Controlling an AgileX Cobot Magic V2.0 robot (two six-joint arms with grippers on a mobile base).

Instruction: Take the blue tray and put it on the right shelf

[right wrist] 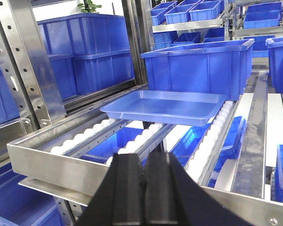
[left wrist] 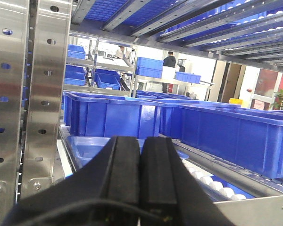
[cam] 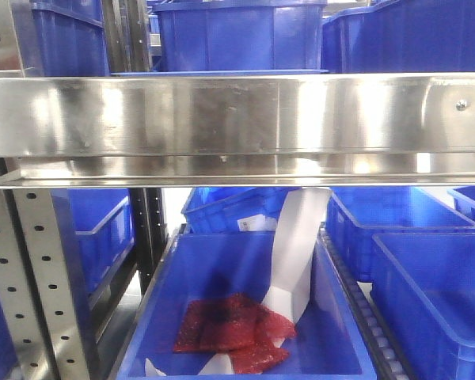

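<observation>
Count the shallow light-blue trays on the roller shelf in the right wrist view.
1. The blue tray sits on the white rollers of the right shelf, just in front of a deeper blue bin. Others may be hidden behind the bins.

Matte black ribbed pincer [right wrist: 137, 188] pads

No legible text, labels, brands or numbers on bins, rack beam or posts.
</observation>
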